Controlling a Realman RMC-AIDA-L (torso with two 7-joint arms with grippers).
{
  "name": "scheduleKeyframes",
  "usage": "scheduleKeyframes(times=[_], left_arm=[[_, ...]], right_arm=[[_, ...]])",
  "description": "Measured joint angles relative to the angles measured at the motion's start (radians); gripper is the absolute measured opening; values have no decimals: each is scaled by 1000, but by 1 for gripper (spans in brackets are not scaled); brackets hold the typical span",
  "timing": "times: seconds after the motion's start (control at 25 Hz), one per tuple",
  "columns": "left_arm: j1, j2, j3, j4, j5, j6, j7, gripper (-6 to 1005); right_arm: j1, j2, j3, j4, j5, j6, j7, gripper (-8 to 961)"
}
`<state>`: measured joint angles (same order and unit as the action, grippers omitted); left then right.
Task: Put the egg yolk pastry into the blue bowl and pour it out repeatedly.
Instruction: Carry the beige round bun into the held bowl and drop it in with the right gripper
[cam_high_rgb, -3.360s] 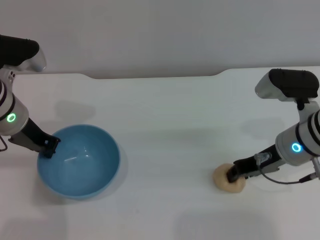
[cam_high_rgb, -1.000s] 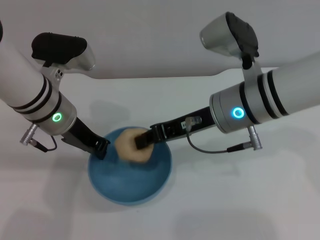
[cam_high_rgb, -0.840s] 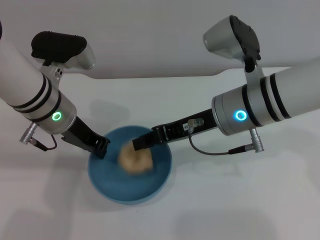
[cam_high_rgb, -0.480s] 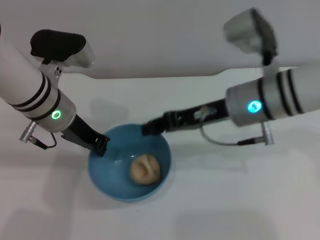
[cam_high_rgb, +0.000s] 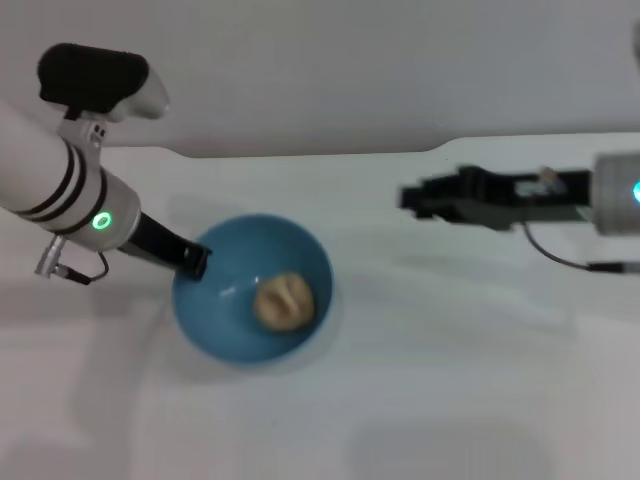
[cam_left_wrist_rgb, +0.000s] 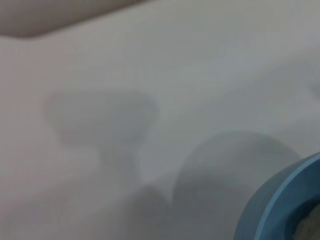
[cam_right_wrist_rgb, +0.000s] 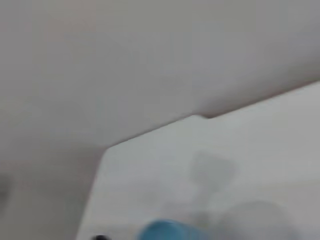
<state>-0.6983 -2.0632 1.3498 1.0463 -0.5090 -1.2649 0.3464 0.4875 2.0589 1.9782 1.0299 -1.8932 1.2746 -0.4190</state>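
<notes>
The egg yolk pastry (cam_high_rgb: 285, 301) lies inside the blue bowl (cam_high_rgb: 229, 335); the left gripper (cam_high_rgb: 192, 262) pinches its left rim. The right gripper (cam_high_rgb: 412, 197) hovers far right, whether spread unclear.

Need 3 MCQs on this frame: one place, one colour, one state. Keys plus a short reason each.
1. Where is the egg yolk pastry?
A. On the table beside the bowl
B. Inside the blue bowl
C. In the right gripper

2. What colour is the bowl?
A. Light blue
B. Red
C. Green

3. What is the left gripper doing?
A. Parked far from the bowl
B. Holding the pastry
C. Gripping the bowl's rim

Answers:
1. B: in the head view the tan ball lies on the bowl's inner surface.
2. A: the bowl is light blue inside and out, and its rim shows blue in the left wrist view too.
3. C: the head view shows the left jaws clamped on the rim at the bowl's left edge, while the right gripper is off to the right over the white table, carrying nothing.
</notes>
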Motion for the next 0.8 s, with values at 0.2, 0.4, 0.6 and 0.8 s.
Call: scheduleKeyframes(times=[0.2,0.4,0.6,0.8], left_arm=[[112,5,14,98,-145,94,69,-1],[215,6,7,163,-275,161,189,-1],[342,4,32,200,-432,285,306,-2],[449,4,118,210,-580,435,407,-2]], right_arm=[[-39,5,86,-62,-86,-18,-21,256],[-44,7,128,-124,-91,-32,-58,256],[-45,7,135,-143,-92,-61,-66,256],[-39,6,136,-150,-93,-77,-67,255]])
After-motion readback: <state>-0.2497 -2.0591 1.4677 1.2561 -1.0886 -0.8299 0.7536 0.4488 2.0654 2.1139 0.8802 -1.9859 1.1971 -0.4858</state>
